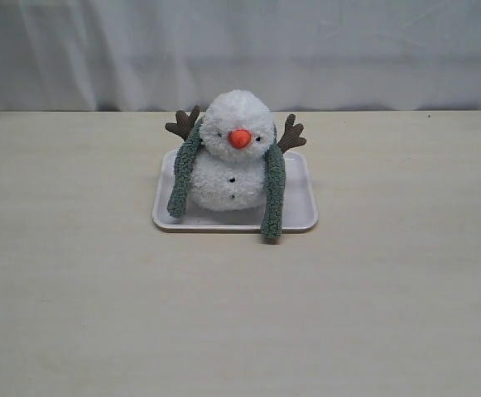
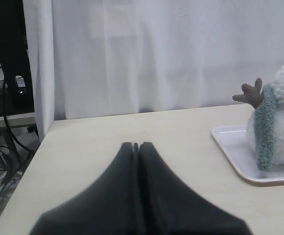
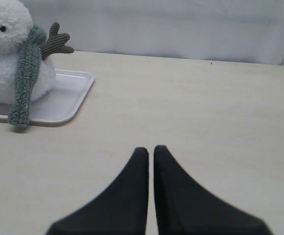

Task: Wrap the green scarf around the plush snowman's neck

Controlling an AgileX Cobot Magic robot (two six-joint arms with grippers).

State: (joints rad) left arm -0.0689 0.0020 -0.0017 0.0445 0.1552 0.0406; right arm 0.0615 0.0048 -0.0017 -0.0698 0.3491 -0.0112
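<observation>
The left hand (image 2: 136,145) is squeezed tight and holds nothing. The right hand (image 3: 151,149) is nearly tight, empty too. Both are well apart from the plush snowman (image 1: 223,178) on its white tray (image 1: 300,217). The green scarf (image 1: 273,194) hangs down both its sides.

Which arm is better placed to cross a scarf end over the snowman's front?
Probably the right: on its side the green scarf overhangs the tray edge, easy to pinch. Both the right gripper and left gripper are shut, clear of the plush snowman.
</observation>
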